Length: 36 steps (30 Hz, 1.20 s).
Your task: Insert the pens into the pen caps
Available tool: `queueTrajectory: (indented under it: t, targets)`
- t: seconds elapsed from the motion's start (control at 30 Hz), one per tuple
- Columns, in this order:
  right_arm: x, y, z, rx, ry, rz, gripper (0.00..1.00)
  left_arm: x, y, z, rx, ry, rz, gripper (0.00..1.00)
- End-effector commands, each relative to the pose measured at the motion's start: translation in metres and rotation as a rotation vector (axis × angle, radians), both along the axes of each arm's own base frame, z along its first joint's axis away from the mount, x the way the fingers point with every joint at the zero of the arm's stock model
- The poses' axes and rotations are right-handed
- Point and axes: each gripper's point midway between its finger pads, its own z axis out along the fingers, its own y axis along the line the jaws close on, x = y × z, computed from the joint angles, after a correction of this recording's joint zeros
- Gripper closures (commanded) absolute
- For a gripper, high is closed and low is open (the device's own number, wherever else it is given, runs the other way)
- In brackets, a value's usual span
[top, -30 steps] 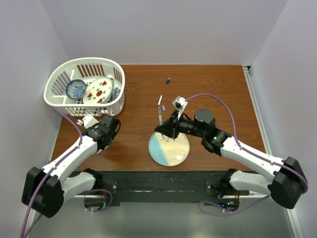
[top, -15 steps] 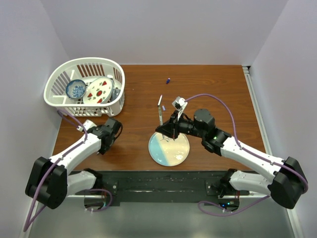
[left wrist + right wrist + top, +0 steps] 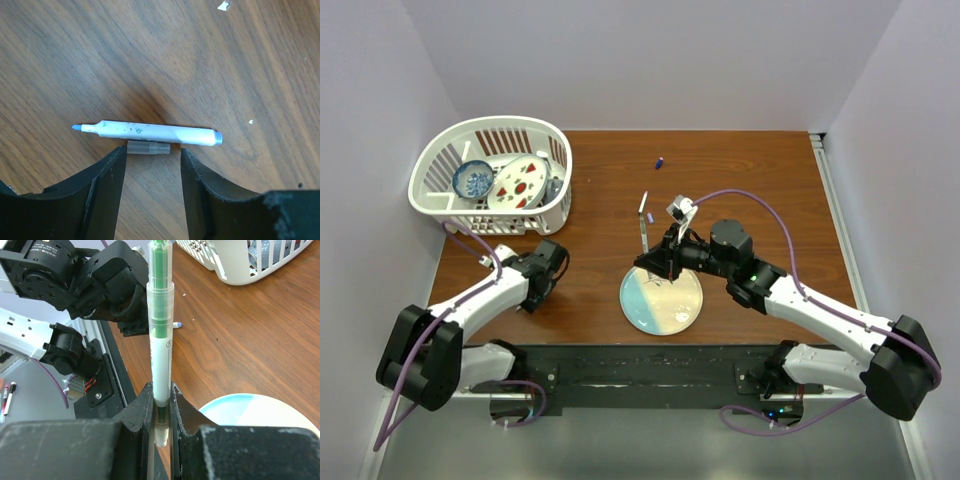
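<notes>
So the left jaws are hanging low over the wooden surface [image 3: 210, 60], standing apart, and a little clear-grey cap [image 3: 148, 148] is lying flat right between the two black fingertips [image 3: 111, 175]. One tip is just about touching one end of the cap, and the other tip is sitting a bit off the opposite end, so nothing is getting squeezed. Just past the tips a white pen [image 3: 150, 132] with a blue nib is lying crosswise. It's running parallel to the cap and right beside it, with the nib pointing off to the left of the jaws.

Meanwhile the right jaws are clamping tight on a green pen [image 3: 161, 355], the see-through kind with green showing inside. They're gripping it near one end, and the rest is sticking straight out from between them.

Below those jaws and off to their right, a round plate [image 3: 260, 410], half blue and half cream, is sitting on the surface. Farther out ahead of them, a white basket [image 3: 235, 265] is holding some dishes. A small blue cap [image 3: 660, 161] is lying on its own, well beyond the right jaws, out toward the far edge. A tiny purple bit [image 3: 650, 216] is sitting nearer to them, but it's too small for me to say what it is.
</notes>
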Motion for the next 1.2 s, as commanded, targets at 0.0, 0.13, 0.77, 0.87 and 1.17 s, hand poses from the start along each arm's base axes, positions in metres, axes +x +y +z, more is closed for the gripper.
queueTrajectory:
  t: [0.0,0.13,0.77,0.87,1.17]
  targets:
    - [0.006,0.001,0.011,0.017,-0.035,-0.019,1.00,0.002,0.005,-0.004,0.017,-0.015,0.026,0.48]
    - [0.005,0.001,0.012,0.019,-0.039,-0.019,1.00,0.000,0.007,-0.006,0.026,-0.010,0.032,0.49]
    - [0.001,-0.005,0.023,0.030,-0.059,-0.024,1.00,-0.001,-0.013,0.007,-0.089,-0.019,0.001,0.82]
    - [0.000,-0.005,0.026,0.036,-0.063,-0.023,1.00,0.004,-0.035,0.011,-0.173,-0.043,-0.059,1.00]
    - [-0.002,-0.012,0.039,0.054,-0.091,-0.038,1.00,0.031,-0.090,0.029,-0.266,-0.097,-0.145,1.00]
